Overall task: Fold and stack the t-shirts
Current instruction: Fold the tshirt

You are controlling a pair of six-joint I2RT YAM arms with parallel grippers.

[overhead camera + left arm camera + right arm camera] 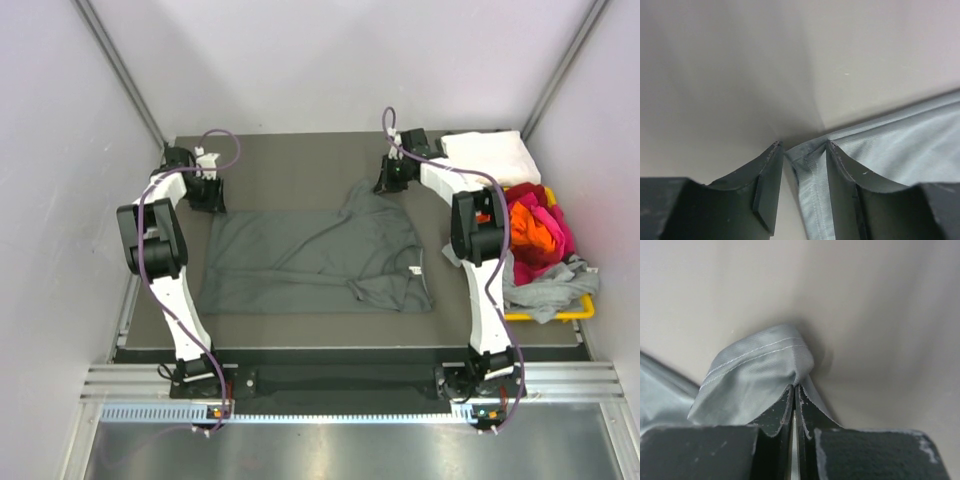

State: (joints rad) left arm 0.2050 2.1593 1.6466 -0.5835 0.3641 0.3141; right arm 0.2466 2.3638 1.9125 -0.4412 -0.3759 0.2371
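Note:
A dark grey t-shirt (310, 262) lies spread on the brown table. My left gripper (210, 195) is at the shirt's far left corner. In the left wrist view its jaws (804, 146) stand apart around the hemmed corner (815, 170), which reaches from the right finger to the tip of the left one. My right gripper (390, 180) is at the far right part of the shirt. The right wrist view shows it (794, 386) shut on a bunched fold of grey cloth (755, 380) with a stitched hem.
A folded white t-shirt (487, 157) lies at the back right corner. A yellow bin (585, 310) at the right edge holds red, orange (530, 232) and pink shirts, with a light grey one (545, 290) draped over its near rim. White walls enclose the table.

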